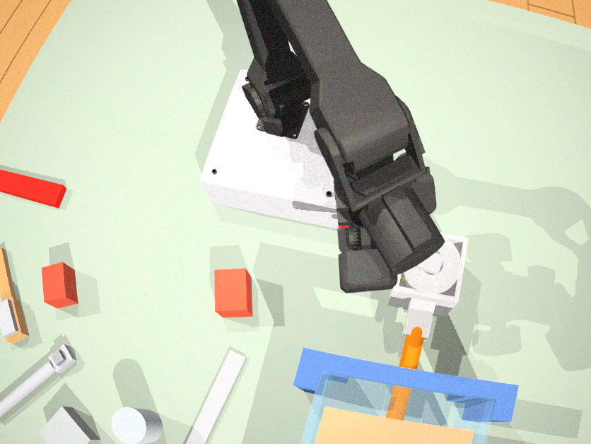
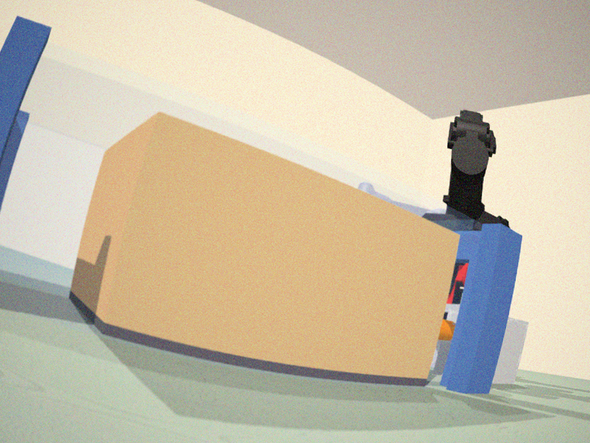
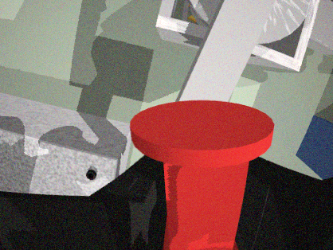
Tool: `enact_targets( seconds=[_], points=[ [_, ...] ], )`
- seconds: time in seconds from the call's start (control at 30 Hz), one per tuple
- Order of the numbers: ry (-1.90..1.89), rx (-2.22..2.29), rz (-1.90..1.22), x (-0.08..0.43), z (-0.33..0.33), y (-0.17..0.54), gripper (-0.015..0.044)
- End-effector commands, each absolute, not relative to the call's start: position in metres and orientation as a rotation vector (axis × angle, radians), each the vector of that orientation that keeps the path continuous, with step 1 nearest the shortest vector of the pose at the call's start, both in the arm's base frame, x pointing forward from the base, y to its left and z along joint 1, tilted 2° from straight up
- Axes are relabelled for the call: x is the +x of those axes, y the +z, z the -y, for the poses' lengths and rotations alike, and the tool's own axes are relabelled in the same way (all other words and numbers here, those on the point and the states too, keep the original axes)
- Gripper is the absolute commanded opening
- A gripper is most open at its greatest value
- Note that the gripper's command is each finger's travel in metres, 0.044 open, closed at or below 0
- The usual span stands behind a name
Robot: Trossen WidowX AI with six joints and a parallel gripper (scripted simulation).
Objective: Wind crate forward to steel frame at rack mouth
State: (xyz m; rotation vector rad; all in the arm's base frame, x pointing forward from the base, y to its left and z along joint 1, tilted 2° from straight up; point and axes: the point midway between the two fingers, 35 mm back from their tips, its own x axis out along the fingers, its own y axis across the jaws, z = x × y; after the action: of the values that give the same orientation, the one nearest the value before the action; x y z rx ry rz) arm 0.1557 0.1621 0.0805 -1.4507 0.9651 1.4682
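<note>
My gripper (image 3: pixel 205 191) is shut on the red knob (image 3: pixel 201 127) (image 1: pixel 343 226) of the winch handle. The handle's pale arm (image 3: pixel 227 56) runs from the knob to the top of the white hand winch (image 3: pixel 279 57) (image 1: pixel 423 296). The key and hole are hidden. An orange strap (image 1: pixel 411 351) (image 2: pixel 447 330) runs from the winch under the blue steel frame (image 1: pixel 353 365) (image 2: pixel 487 303) to the tan crate (image 1: pixel 396 430) (image 2: pixel 282 264). The crate looks flat on the bench, its front a short gap behind the frame.
Clear panels (image 1: pixel 484 416) guard the crate. The arm's white base (image 1: pixel 248 162) stands beside the winch. Farther left are two red blocks (image 1: pixel 232 292) (image 1: pixel 59 285), a red bar (image 1: pixel 30 187), a pale flat bar (image 1: pixel 217 396), a socket-ended tool (image 1: pixel 33 382) and a pale cylinder (image 1: pixel 129 425).
</note>
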Motion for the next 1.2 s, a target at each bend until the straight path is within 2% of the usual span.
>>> enact_targets(
  seconds=[0.0, 1.17],
  points=[
    [1.439, -1.468, -0.957, 0.168, -0.163, 0.081, 0.0000],
    [1.436, -1.469, -0.954, 0.206, -0.173, 0.083, 0.0000]
  ],
)
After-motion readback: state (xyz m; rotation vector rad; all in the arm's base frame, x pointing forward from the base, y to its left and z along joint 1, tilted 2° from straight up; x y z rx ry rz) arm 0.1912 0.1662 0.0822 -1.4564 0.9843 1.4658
